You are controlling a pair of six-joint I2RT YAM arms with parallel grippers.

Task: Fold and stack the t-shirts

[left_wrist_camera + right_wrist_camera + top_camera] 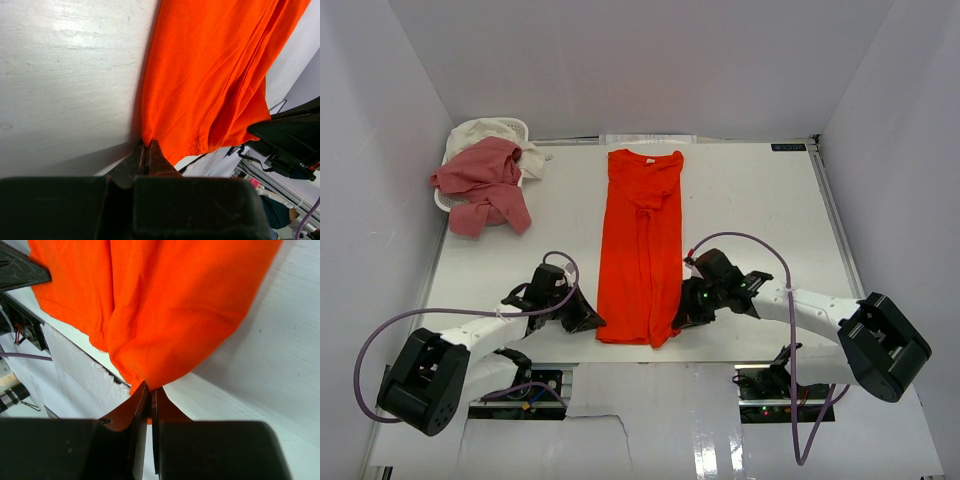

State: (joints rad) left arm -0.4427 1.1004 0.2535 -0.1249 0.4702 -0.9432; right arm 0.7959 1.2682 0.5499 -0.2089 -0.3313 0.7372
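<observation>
The orange-red t-shirt (640, 250) lies as a long narrow strip down the middle of the table, collar at the far end. My left gripper (592, 322) is shut on its near left corner, and the fabric (210, 75) runs down into the closed tips of that gripper (146, 145). At the near right corner my right gripper (678, 320) is shut too, and the hem (175, 305) is pinched between the tips (151, 389). A dusty pink t-shirt (480, 180) hangs crumpled over the basket at the far left. A cream-white t-shirt (485, 132) lies bunched behind it.
The small white plastic basket (444, 201) stands at the far left corner under the two loose shirts. The table's front edge (650, 358) runs just in front of both grippers. White walls close in the back and both sides.
</observation>
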